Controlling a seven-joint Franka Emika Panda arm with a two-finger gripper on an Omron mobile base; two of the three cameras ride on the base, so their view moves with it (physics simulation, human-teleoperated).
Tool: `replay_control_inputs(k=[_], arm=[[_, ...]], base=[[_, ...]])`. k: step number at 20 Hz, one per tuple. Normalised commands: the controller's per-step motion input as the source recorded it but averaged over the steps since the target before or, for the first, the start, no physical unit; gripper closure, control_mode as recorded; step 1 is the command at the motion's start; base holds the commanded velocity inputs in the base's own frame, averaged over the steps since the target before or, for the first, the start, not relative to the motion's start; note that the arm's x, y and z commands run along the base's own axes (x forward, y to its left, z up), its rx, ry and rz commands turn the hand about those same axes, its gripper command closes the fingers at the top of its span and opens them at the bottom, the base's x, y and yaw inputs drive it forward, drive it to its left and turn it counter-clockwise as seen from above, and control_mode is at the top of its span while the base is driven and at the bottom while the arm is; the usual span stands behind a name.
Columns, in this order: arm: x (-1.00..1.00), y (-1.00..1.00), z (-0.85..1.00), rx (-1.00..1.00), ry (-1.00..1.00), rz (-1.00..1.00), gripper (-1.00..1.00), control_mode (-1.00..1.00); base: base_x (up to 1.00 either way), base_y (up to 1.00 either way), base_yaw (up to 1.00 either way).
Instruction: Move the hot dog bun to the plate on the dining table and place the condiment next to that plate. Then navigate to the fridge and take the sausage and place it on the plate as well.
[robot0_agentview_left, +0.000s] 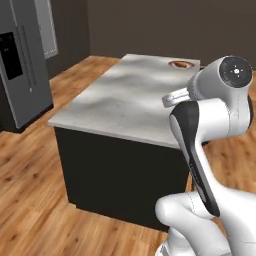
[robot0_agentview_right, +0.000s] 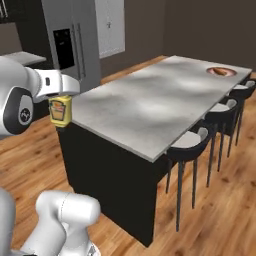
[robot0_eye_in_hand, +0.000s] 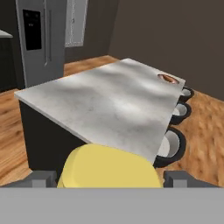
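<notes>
Right base view: stools (robot0_agentview_right: 192, 145) beside dining table (robot0_agentview_right: 150, 107), unlike left.

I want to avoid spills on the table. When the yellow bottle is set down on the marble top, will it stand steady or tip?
The condiment looks squat and wide, so it probably stands steady if released upright. The claw holds it between widely spread fingers, so it seems fairly rigid. The dining table looks smooth, so a sideways nudge might slide it.
</notes>
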Motion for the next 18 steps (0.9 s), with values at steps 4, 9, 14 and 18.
replay_control_inputs(k=[4, 9, 14, 18], arm=[[0.00, 0.00, 0.00, 0.00, 0.00, 0.00, 1.00, 1.00], [0.00, 0.00, 0.00, 0.00, 0.00, 0.00, 1.00, 1.00], [0.00, 0.00, 0.00, 0.00, 0.00, 0.00, 1.00, 1.00], [0.00, 0.00, 0.00, 0.00, 0.00, 0.00, 1.00, 1.00]], base=[[0.00, -1.00, 0.40], [0.07, -1.00, 0.46], [0.14, -1.00, 0.42], [0.19, -1.00, 0.36]])
